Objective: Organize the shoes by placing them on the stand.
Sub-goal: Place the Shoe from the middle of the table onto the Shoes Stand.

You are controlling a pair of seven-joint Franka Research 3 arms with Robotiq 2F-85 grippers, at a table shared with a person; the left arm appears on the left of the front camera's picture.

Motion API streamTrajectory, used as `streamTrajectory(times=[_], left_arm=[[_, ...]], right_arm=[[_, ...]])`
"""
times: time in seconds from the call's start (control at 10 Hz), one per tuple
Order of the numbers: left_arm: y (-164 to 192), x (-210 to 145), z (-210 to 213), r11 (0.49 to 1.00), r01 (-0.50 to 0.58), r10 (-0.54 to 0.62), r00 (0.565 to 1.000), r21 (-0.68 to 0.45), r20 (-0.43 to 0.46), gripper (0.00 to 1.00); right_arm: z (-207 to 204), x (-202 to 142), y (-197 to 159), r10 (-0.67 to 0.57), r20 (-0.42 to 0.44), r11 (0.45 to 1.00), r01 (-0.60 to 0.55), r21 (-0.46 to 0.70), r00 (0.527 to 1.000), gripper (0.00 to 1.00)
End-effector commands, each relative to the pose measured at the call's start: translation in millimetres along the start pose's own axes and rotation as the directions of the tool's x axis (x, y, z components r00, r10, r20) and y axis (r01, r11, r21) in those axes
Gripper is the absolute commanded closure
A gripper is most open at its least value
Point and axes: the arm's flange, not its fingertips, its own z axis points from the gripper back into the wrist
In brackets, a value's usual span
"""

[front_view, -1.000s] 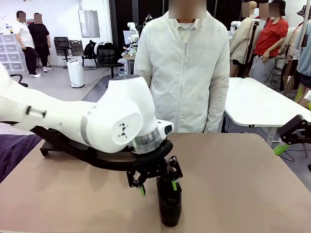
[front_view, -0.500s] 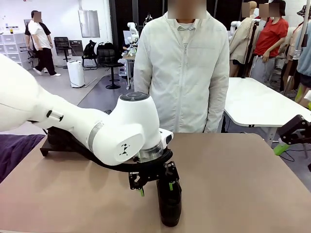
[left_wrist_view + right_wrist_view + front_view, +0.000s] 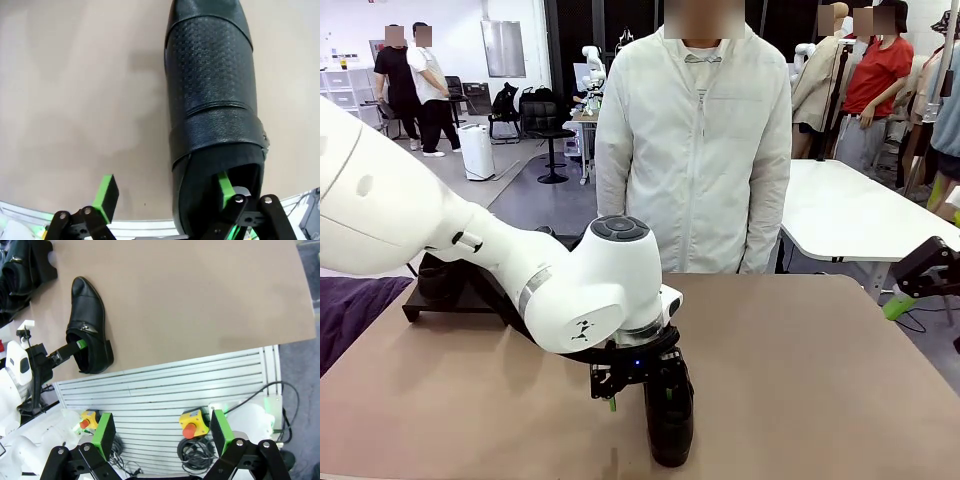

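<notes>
Left wrist view: my left gripper (image 3: pixel 165 192) stood unclenched, straddling black glossy leather loafer's (image 3: pixel 212 95) side wall, one finger (image 3: pixel 225 186) inside opening, ready to pinch. Right gripper (image 3: pixel 162 432) hung spread, idle.

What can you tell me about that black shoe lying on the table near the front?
The shoe is a black, slightly glossy leather slip-on with a rounded toe, a pebbled upper, a strap across the instep and a low heel. It stands upright on its sole on the tan table, near the robot's edge, toe pointing toward the person. The left pincer straddles one side wall at the heel end: one green-padded finger is inside the opening, the other outside.
</notes>
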Motion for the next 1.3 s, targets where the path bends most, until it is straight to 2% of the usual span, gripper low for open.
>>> streamTrajectory(times=[0.0,0.5,0.8,1.0,1.1,1.2], left_arm=[[-10.5,0.1,3.2,0.999,-0.012,0.011,0.999,0.034,0.038,1.0],[-11.0,-1.4,4.6,0.998,-0.015,0.011,0.998,0.063,0.058,1.0],[-8.6,-4.3,19.3,0.999,-0.012,0.009,0.998,0.046,0.062,1.0],[-7.3,-9.1,49.3,1.0,0.013,-0.015,0.995,0.026,0.095,1.0],[-3.4,-12.4,77.6,0.999,0.034,-0.036,0.993,0.019,0.116,1.0],[7.7,-20.5,123.6,0.996,0.093,-0.093,0.99,0.002,0.104,1.0]], right_arm=[[3.0,1.0,-1.8,0.023,-0.011,0.999,-0.023,0.026,1.0,0.0],[3.0,1.0,-1.8,0.023,-0.011,0.999,-0.023,0.026,1.0,0.0],[3.0,1.0,-1.8,0.023,-0.011,0.999,-0.023,0.026,1.0,0.0],[3.0,1.0,-1.8,0.023,-0.011,0.999,-0.023,0.026,1.0,0.0],[3.0,1.0,-1.8,0.023,-0.011,0.999,-0.023,0.026,1.0,0.0],[3.0,1.0,-1.8,0.023,-0.011,0.999,-0.023,0.026,1.0,0.0]])
